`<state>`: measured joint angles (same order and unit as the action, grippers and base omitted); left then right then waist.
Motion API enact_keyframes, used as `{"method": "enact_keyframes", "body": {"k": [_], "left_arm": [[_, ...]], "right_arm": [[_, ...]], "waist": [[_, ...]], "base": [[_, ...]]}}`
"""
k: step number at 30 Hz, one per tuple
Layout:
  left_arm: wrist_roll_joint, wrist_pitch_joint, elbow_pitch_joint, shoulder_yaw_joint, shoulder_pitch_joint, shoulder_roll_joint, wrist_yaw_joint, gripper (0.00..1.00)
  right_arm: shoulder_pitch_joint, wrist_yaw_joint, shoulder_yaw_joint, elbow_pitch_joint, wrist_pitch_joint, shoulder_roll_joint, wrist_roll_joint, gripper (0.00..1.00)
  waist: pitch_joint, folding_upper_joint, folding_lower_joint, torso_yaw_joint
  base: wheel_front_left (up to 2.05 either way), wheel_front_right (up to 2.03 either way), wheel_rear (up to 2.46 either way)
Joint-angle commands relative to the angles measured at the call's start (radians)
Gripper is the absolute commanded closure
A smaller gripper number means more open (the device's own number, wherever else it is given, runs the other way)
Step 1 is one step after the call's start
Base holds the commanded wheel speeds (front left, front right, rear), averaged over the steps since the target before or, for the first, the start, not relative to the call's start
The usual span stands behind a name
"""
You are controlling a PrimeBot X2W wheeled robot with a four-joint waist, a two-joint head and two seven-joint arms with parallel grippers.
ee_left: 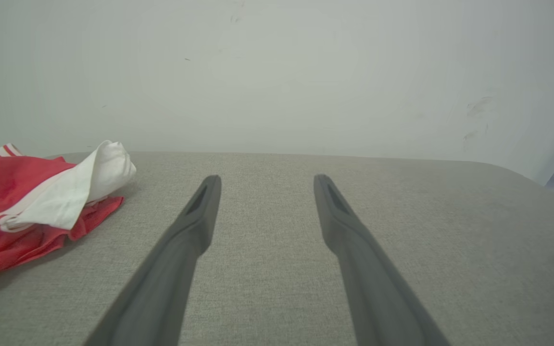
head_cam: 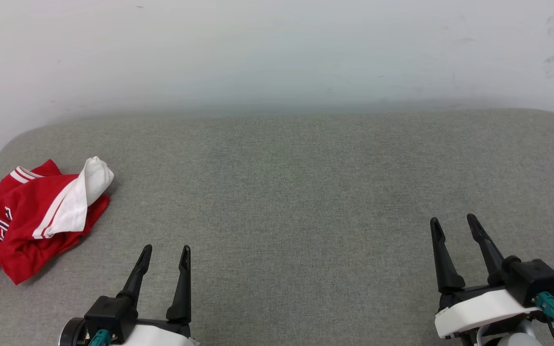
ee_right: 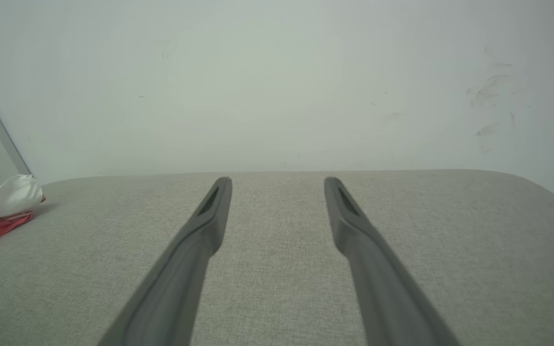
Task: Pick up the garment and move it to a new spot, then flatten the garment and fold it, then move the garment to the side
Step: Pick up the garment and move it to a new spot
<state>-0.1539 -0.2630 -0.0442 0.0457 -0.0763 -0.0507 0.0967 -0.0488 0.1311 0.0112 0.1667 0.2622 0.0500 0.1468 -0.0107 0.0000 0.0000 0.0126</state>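
I'm at the first step, pick-up not yet begun; the red jersey T-shirt (head_cam: pixel 36 211) lies crumpled at the left edge of the grey fabric surface (head_cam: pixel 306 182), with a white sleeve flopped on top; my left gripper (head_cam: pixel 167 248) is spread and empty, the shirt near it, to its left and slightly ahead; my right gripper (head_cam: pixel 453 219), also spread and empty, sits well apart. Next, I judge, the left arm must swing left and pinch a fold.

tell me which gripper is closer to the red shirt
The left gripper: it sits near the crumpled garment on the left, while the right gripper is far across the grey surface.
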Motion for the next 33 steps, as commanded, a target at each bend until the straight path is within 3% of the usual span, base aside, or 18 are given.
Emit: {"method": "enact_keyframes", "body": {"k": [1,14,33], "left_arm": [[-0.002,-0.003,-0.003,-0.002,0.001,0.001,0.002,0.00],[-0.007,-0.003,-0.011,-0.010,0.002,0.001,0.008,0.00],[0.013,-0.003,-0.011,-0.022,-0.031,0.001,0.014,0.00]], "right_arm": [[-0.008,-0.001,0.002,0.000,0.004,0.000,0.006,0.00],[0.013,-0.001,0.030,-0.003,0.004,0.000,0.015,0.00],[0.048,-0.001,0.085,0.004,0.004,0.000,0.031,0.00]], "waist": [[0.000,0.0000,0.0000,0.000],[0.010,0.0000,0.0000,-0.053],[0.050,0.0000,0.0000,-0.268]], "base": [[0.00,0.00,0.00],[0.00,0.00,0.00],[0.00,0.00,0.00]]}}
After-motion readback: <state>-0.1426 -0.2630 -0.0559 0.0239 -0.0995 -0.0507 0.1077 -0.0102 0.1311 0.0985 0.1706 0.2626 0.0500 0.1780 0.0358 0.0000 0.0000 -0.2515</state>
